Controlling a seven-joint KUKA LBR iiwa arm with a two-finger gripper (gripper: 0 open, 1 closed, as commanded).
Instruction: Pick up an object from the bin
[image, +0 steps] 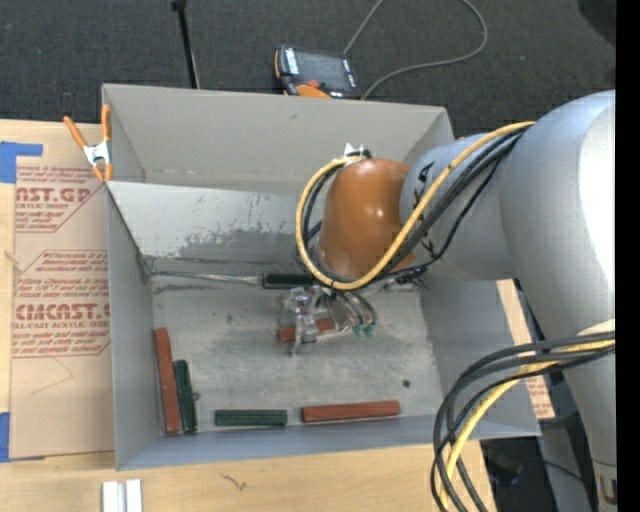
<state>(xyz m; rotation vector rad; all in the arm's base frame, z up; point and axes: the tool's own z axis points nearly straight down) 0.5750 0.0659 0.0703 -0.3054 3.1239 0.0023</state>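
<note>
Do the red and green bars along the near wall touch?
No; grey floor shows between the flat red bar and dark green bar.

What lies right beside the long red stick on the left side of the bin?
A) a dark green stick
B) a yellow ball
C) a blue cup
A: a dark green stick lies alongside the red stick, near the left wall of the bin.

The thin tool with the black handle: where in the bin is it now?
In the camera view the tool lies flat at the foot of the bin's far wall, its black handle to the right, just beyond the gripper.
</note>
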